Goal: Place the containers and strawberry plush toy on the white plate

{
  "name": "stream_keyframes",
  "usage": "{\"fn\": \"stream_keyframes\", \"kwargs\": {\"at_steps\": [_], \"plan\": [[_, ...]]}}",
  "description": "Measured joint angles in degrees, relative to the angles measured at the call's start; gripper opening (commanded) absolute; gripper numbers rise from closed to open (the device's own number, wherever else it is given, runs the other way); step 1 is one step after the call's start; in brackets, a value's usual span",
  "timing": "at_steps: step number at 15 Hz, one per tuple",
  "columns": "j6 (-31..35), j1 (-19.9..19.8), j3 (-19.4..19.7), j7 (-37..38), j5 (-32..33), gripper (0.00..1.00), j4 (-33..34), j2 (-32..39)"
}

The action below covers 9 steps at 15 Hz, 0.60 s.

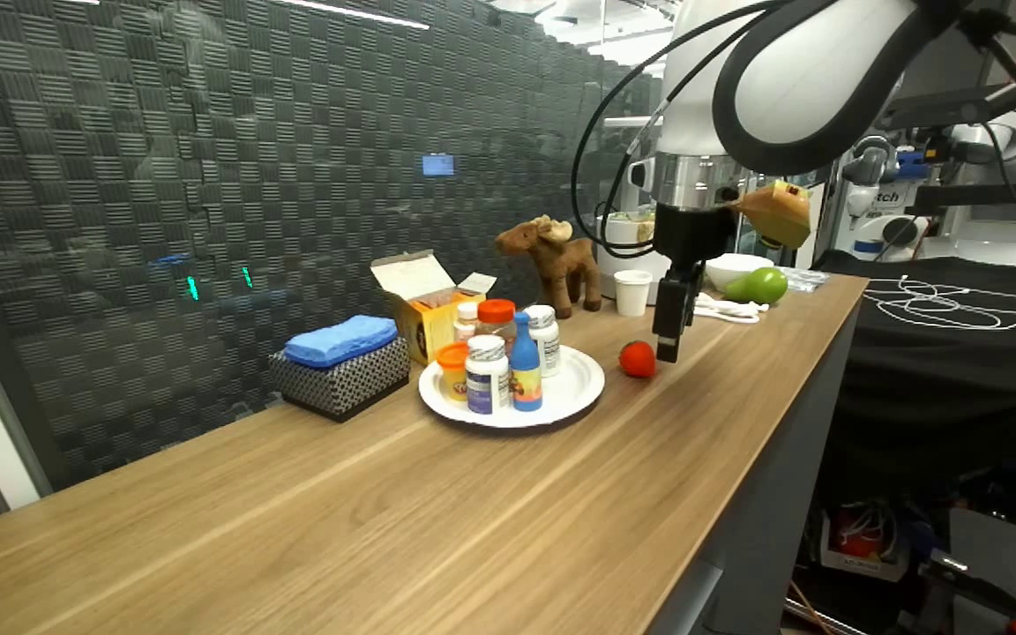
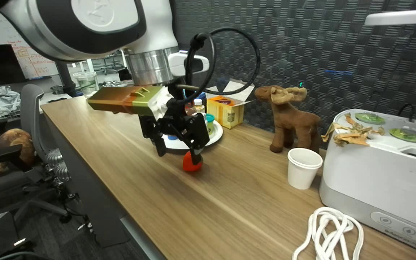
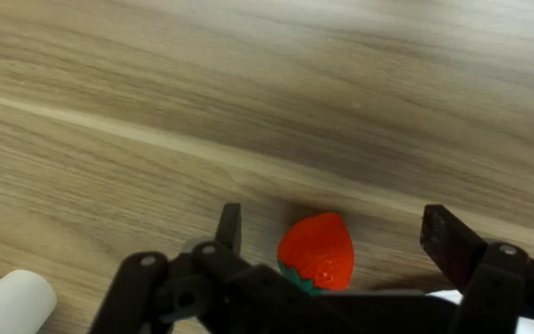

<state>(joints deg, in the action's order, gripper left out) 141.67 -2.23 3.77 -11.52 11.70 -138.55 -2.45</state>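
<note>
The red strawberry plush toy (image 3: 318, 250) with its green leaves lies on the table beside the white plate (image 1: 574, 381). My gripper (image 3: 332, 220) is open over it, and in the wrist view one finger shows to each side with a gap between. In an exterior view a finger (image 2: 196, 158) passes in front of the strawberry (image 2: 190, 164). Grouped at the plate are the containers: a blue bottle (image 1: 526, 366), white bottles (image 1: 487, 379), an orange tub (image 1: 452, 370) and a red-lidded jar (image 1: 496, 316). The bases of the rear ones are hidden.
Behind the plate stand an open yellow box (image 1: 433, 309) and a patterned box (image 1: 345, 379) with a blue cloth (image 1: 342, 339). A brown plush moose (image 2: 291, 119), white paper cups (image 2: 303, 168), a white appliance (image 2: 381, 180) and a white cord (image 2: 329, 231) are along the wall side.
</note>
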Motion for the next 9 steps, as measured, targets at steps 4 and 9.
{"fn": "stream_keyframes", "kwargs": {"at_steps": [4,9], "plan": [[2.2,0.0,0.0,0.5,-0.77,1.0,0.41,2.3],[3.65,-0.04,0.0,0.45,-3.09,1.0,2.16,4.83]]}}
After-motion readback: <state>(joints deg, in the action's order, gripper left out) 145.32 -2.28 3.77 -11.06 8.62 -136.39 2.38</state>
